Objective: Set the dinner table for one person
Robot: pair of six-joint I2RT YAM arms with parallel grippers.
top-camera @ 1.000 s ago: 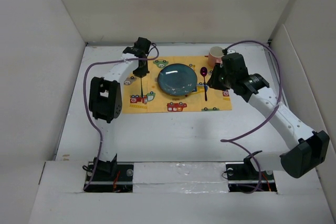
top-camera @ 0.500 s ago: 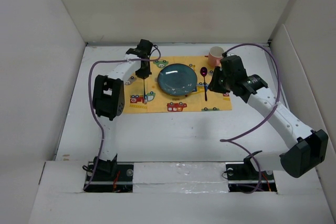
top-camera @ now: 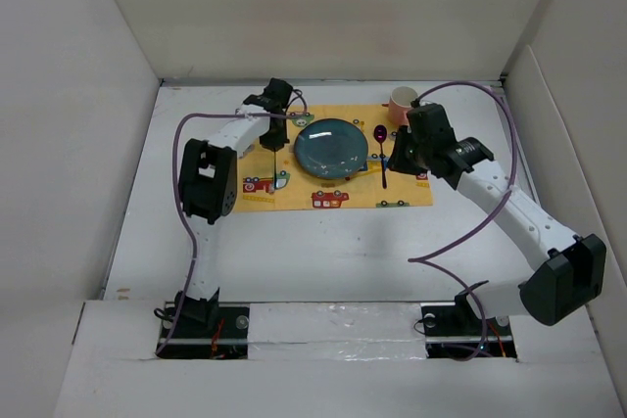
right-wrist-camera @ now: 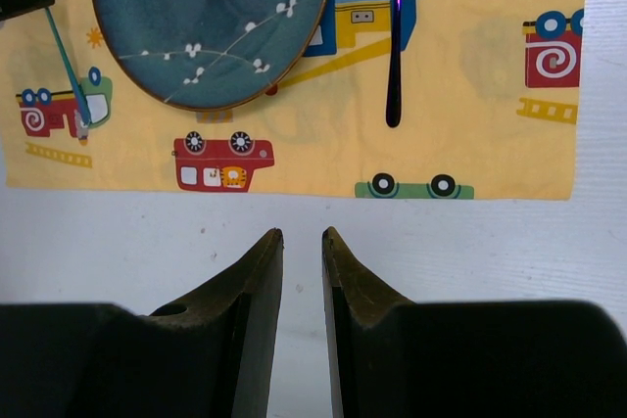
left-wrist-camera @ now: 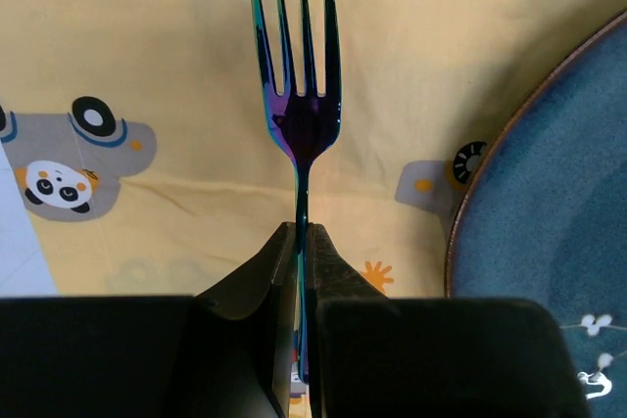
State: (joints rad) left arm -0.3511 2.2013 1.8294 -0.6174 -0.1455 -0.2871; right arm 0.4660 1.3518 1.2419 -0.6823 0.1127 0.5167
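- Left tool (left-wrist-camera: 299, 232) is clamped on the handle of the fork (left-wrist-camera: 299, 134). Jaws are closed down to the handle's thickness, and the tines stick out past the fingertips.
- The fork is on the left side of the plate (top-camera: 331, 148), just beside its rim and over the yellow car-print mat (top-camera: 411, 188). I can't tell whether the tines touch the cloth.
- Key relation: the fork's long axis runs far-to-near along the plate's left rim, not across it. The tines point to the far edge, in line with the tool.
- My read is that a straight drop and release would do, with no yaw needed.
- Right tool (right-wrist-camera: 302, 235) is empty, with a narrow gap between its jaws. It sits right of the plate high over the mat, near the spoon.
- Spoon (right-wrist-camera: 396, 46) lies flat to the right of the plate, parallel to the fork.
- Pink mug (top-camera: 402, 102) stands far-right of the plate.
- The left arm is the only one near the fork, and the right arm is well apart from it.
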